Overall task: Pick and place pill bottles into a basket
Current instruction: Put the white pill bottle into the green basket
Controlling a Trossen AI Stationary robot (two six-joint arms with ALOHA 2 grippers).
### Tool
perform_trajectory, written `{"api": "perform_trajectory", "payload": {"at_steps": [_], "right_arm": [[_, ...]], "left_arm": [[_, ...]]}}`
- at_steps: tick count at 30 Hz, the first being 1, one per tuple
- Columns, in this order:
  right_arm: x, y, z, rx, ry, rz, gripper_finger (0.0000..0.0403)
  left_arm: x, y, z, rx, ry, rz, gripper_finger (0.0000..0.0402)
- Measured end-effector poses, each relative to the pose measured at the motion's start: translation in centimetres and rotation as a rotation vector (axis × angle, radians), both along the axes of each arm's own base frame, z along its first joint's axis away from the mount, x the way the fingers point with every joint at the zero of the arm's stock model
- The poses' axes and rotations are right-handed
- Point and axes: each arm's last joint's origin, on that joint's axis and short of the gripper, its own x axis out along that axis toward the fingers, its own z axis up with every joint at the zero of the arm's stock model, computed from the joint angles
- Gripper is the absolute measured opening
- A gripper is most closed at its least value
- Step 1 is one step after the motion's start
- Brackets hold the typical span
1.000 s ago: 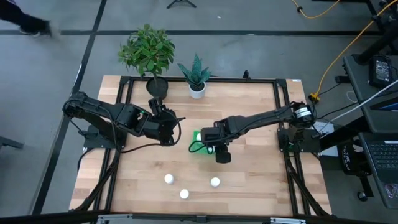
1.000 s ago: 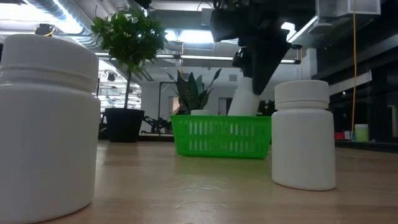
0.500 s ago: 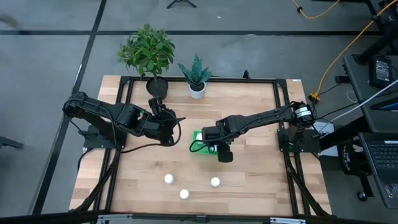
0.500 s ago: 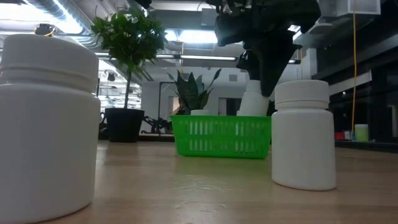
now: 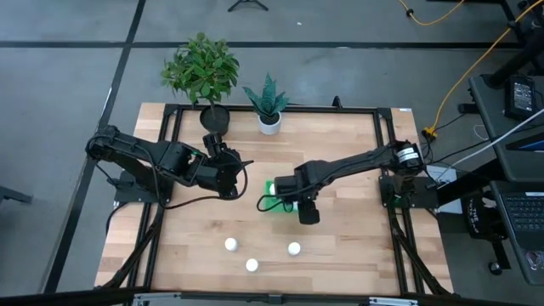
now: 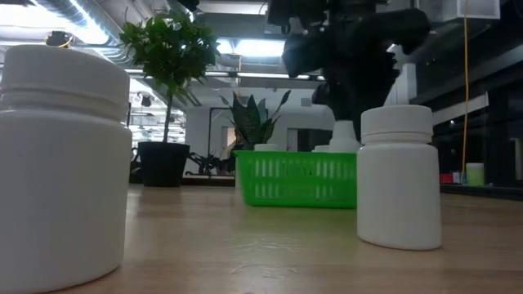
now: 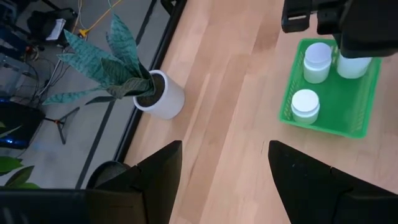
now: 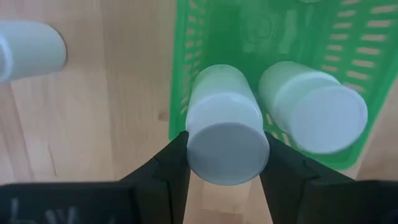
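Note:
The green basket (image 5: 274, 195) sits mid-table and also shows in the low view (image 6: 296, 178) and the left wrist view (image 7: 357, 121). Two white pill bottles (image 7: 317, 61) (image 7: 305, 104) stand in it. My right gripper (image 5: 297, 201) is above the basket, shut on a third bottle (image 8: 224, 118) that reaches down inside it. Three more bottles (image 5: 230, 245) (image 5: 252, 265) (image 5: 293, 249) stand on the table near the front. My left gripper (image 5: 235, 175) is open and empty, left of the basket. My right gripper pinches the bottle's cap end (image 8: 194, 149) between its two fingers, one on each side. The fingers come from above, pointing down. The bottle stands nearly upright with its lower part inside the basket by one wall (image 8: 180, 81). Whether it rests on the basket floor I cannot tell.
A white pot with a spiky plant (image 5: 269, 104) and a black pot with a leafy plant (image 5: 204, 72) stand at the table's far edge. In the low view two bottles (image 6: 65, 163) (image 6: 399, 175) stand close to the camera. Bare wood lies right of the basket.
My right gripper has stayed above the basket with the bottle, which has turned from tilted to nearly upright. The basket has slid a little toward the table's right edge.

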Motion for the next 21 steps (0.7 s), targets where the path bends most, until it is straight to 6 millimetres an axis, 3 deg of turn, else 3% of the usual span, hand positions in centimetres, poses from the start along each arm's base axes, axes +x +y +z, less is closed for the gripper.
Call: {"api": "perform_trajectory", "payload": {"at_steps": [8, 14, 21], "right_arm": [[0.28, 0.05, -0.72, 0.007, 0.014, 0.006, 0.0151], [0.25, 0.05, -0.73, 0.006, 0.017, 0.0, 0.0188], [0.29, 0.05, -0.72, 0.007, 0.014, -0.008, 0.0189]], "left_arm": [[-0.01, 0.0, 0.0, -0.003, 0.001, -0.001, 0.0233], [-0.01, 0.0, 0.0, -0.003, 0.001, -0.001, 0.0233], [-0.01, 0.0, 0.0, -0.002, 0.0, -0.001, 0.0233]]}}
